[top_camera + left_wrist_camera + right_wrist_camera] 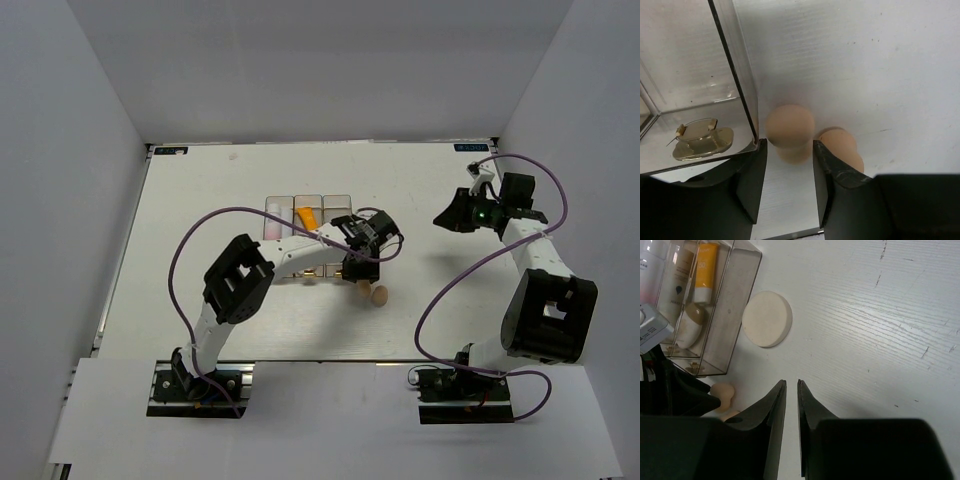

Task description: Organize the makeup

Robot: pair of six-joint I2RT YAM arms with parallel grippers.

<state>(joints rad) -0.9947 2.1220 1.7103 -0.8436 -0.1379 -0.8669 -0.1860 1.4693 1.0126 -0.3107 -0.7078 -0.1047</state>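
White, faintly grained tabletop [875, 60] lies under the left gripper [789, 160], whose 2 black jaws stand spread either side of a tan egg-shaped foam sponge [790, 127], not clearly pinching it. It looks light, soft and squashy, so a gentle hold across its narrow waist should suit. A 2nd tan sponge [842, 147] lies close at 3 o'clock, a clear plastic bin [735, 75] at 10 o'clock. The right gripper [791, 385], narrowly parted and empty, hovers with a cream round puff [767, 319] at its 11 o'clock. Plain pale walls [330, 70] enclose the table.
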